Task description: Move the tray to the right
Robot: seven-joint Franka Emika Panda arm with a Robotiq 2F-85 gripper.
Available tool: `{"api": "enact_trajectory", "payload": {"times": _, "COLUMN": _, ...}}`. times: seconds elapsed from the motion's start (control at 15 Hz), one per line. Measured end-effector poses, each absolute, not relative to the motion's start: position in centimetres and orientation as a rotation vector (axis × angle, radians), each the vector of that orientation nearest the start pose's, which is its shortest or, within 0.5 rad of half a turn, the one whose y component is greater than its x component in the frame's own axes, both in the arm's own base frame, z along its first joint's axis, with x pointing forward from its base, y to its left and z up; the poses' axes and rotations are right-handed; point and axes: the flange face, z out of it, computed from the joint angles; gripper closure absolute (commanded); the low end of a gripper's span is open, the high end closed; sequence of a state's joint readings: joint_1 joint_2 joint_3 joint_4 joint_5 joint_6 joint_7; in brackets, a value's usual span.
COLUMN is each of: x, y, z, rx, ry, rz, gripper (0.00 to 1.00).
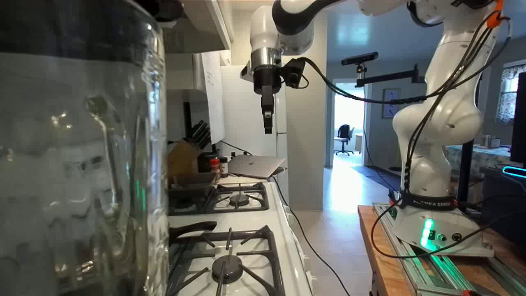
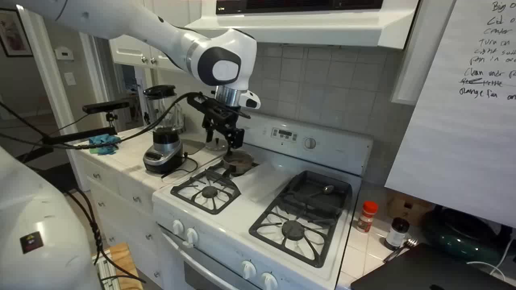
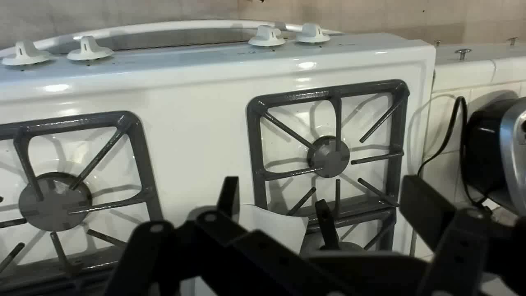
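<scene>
1. The gripper (image 1: 268, 127) points straight down, well above the gas stove (image 1: 246, 220). Its jaws are released: the wrist view shows them spread wide apart.
2. The tray (image 2: 308, 183), dark and rectangular with a shallow rim, rests at the rear of the black right-hand grate (image 2: 284, 248), sides as an exterior view shows them. It lies well apart from the jaws.
3. A metal spoon (image 2: 328, 189) lies inside the tray; its bowl catches the light, while its handle is too dim to trace.
4. The front burner (image 2: 293, 230), round and dark, sits just in front of the tray, within the same grate.
5. At the rear of the left-hand grate (image 2: 193, 202) stands a saucepan (image 2: 231, 164), its handle towards the stove's front. The jaws overlap this pan in an exterior view.
6. White knobs (image 3: 267, 37) line the stove's front edge.
7. The tiled bench (image 2: 125, 159) left of the stove carries a blender (image 2: 163, 150) with a clear jar and, near it, a crumpled blue cloth (image 2: 104, 144).
8. On the right-hand bench (image 2: 358, 243), a red-capped jar (image 2: 365, 217) and a dark-capped jar (image 2: 396, 234) stand upright near each other.
9. A fork (image 2: 399, 251) lies just beside the laptop (image 2: 427, 268).
10. A large handwritten sheet (image 2: 455, 133) hangs above that bench.
</scene>
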State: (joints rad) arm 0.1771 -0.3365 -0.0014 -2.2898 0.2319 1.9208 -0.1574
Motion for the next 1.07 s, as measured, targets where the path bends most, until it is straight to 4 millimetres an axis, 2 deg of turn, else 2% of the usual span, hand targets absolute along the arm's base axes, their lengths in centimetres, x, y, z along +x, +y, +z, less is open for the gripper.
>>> {"api": "enact_trajectory", "payload": {"times": 0.4, "x": 43.6, "y": 9.4, "z": 48.4, "rx": -2.903, "ry": -0.364, "rz": 0.050, "gripper": 0.00}}
{"api": "enact_trajectory", "payload": {"times": 0.6, "x": 44.7, "y": 8.2, "z": 48.3, "rx": -2.924, "ry": -0.305, "rz": -0.007, "gripper": 0.00}}
{"api": "enact_trajectory", "payload": {"times": 0.87, "x": 49.4, "y": 4.0, "z": 47.4, "rx": -2.974, "ry": -0.175, "rz": -0.123, "gripper": 0.00}}
{"api": "enact_trajectory", "payload": {"times": 1.07, "x": 54.0, "y": 1.4, "z": 46.5, "rx": -2.989, "ry": -0.284, "rz": -0.146, "gripper": 0.00}}
